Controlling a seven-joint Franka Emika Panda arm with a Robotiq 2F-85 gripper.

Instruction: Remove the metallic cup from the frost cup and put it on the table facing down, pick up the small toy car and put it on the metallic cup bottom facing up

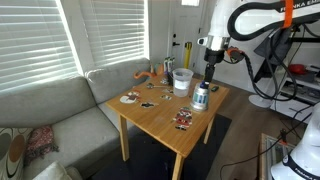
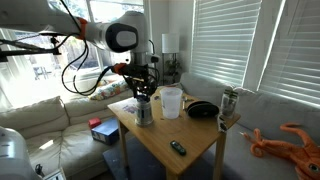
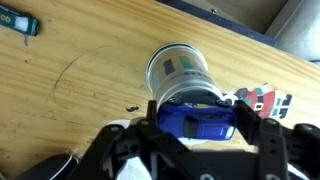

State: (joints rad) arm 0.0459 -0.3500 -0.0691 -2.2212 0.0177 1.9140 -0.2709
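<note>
Gripper [image 3: 197,118] is clamped on the blue toy car [image 3: 196,124] at lower centre of the wrist view, with dark fingers [image 3: 150,116] on both ends of it. Just above the car in the frame is the metal cup [image 3: 180,72], upside down on the table [image 3: 90,95] with its flat bottom up. The car overlaps the cup's near edge; whether it touches or hovers, I can't tell from this angle.

In an exterior view the gripper [image 1: 209,70] hangs straight over the metal cup [image 1: 201,97], right of frame centre. The frosted cup [image 1: 182,80] stands upright just beside it, to the left and not touching. The car is visible there as a small blue shape.

In an exterior view the black object [image 2: 202,110] sits right of the frosted cup [image 2: 171,102], and a small dark item [image 2: 177,148] lies lower on the table. In the wrist view a dark-and-red piece [image 3: 262,100] lies right of the cup.
</note>
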